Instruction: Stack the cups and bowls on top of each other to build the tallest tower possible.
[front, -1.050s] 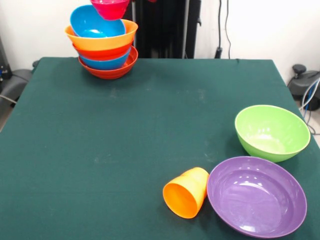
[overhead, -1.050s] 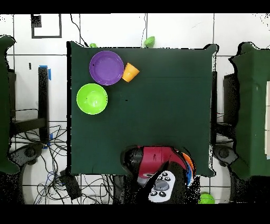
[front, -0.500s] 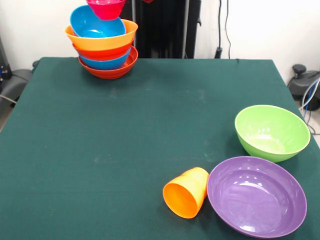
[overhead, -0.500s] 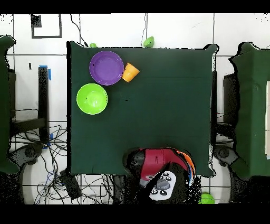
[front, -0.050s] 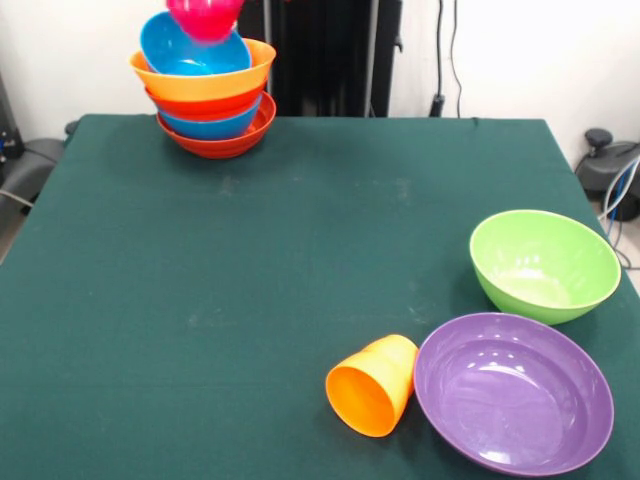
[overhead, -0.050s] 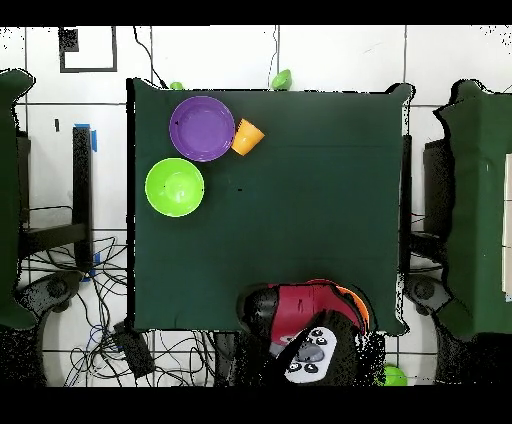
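1. I cannot see the hand itself in either view. In the overhead view only the red and black arm (overhead, -0.050s: 305, 335) shows, covering the counter's edge where the tower stands, so I cannot tell whether the hand is apart, together or clamped on something.
2. In the front view a small magenta bowl (front, -0.050s: 205, 17) sits at the very top edge, just above the tower (front, -0.050s: 205, 95). Its top is cut off, so I cannot tell what holds it, or whether it already touches the blue bowl (front, -0.050s: 190, 50) under it.
3. The tower is at a far corner of the counter (front, -0.050s: 250, 280). From the base up I see a red-orange bowl (front, -0.050s: 222, 141), a blue one, another red-orange one, the wide orange bowl (front, -0.050s: 205, 82) and the upper blue bowl, which looks tilted inside the orange one.
4. Well apart, near the opposite side, a green bowl (front, -0.050s: 545, 262) stands upright, a large purple bowl (front, -0.050s: 513, 390) is just beside it, and the orange cup (front, -0.050s: 373, 385) lies on its side against the purple rim.
5. My worry: the tilted blue bowl gives an uneven seat, so the magenta bowl may slide off. The pile is also close to the counter's edge, so a push could send it over.
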